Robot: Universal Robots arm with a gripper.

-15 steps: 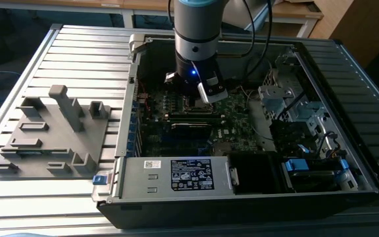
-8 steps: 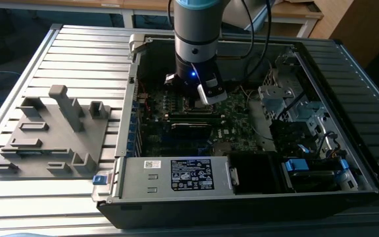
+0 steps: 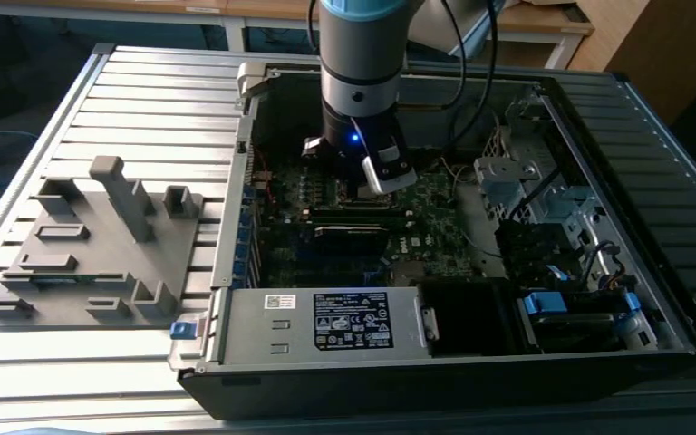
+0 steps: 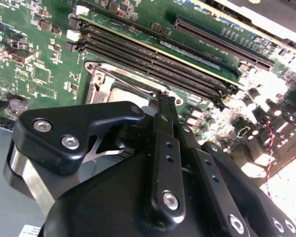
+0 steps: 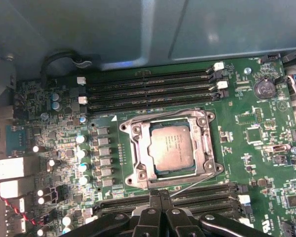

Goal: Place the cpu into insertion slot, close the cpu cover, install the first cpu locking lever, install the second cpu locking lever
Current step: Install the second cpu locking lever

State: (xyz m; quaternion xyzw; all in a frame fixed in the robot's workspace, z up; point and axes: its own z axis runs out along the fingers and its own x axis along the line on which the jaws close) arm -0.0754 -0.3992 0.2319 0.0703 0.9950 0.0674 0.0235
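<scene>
Pincer over socket, cpu seated

Pincer point(image 5: 160, 197) hovered just beside the insertion slot point(image 5: 170, 148), fingers pinched together, nothing held. cpu point(image 5: 171, 146) sat flat in slot w/ cpu cover point(image 5: 138, 148) down around it; locking lever point(image 5: 197, 181) angled off one edge.

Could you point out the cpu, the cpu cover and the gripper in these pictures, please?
cpu point(image 5: 170, 147): first wrist view, middle of its silver-grey metal top.
cpu cover point(image 5: 137, 145): first wrist view, one side bar of the silvery frame beside the chip.
gripper point(image 5: 160, 196): first wrist view, at the black fingertips near the socket's edge.
</scene>
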